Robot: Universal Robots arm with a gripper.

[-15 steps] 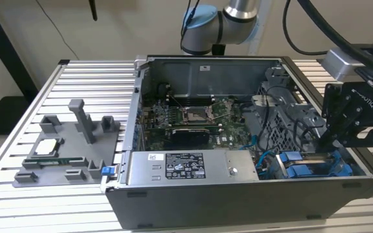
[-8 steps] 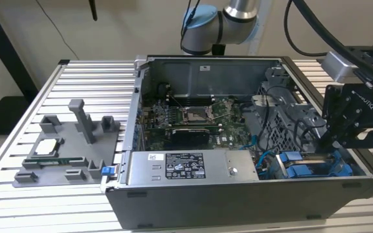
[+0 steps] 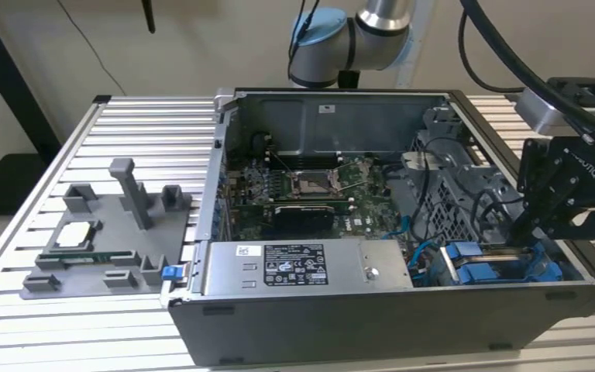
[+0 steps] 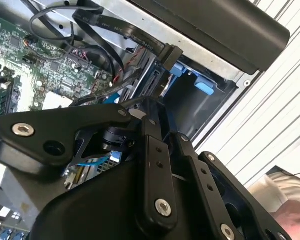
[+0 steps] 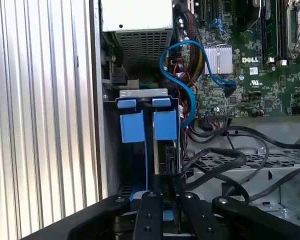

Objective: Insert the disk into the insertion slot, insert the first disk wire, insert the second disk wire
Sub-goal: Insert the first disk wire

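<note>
Disk [image 5: 140,126], blue-framed, sits in the insertion slot [image 5: 142,93] just ahead of the hand [image 5: 163,186]; whether the hand grips anything I cannot tell. Black cables [image 5: 225,151] and a looping blue cable [image 5: 192,105] crowd beside the slot, motherboard [image 5: 250,65] beyond. In the exterior view the slot is at four o'clock of the case [image 3: 380,325], a grey fixture [image 3: 111,256] at nine.

Arm [image 3: 328,43] stands at the far side, upper links running out of the exterior view's top. Wrist [image 3: 566,105] pitched downward. Gripper [image 3: 533,231] black, hangs low at the near right, tip angled down and slightly toward that view's left.
</note>
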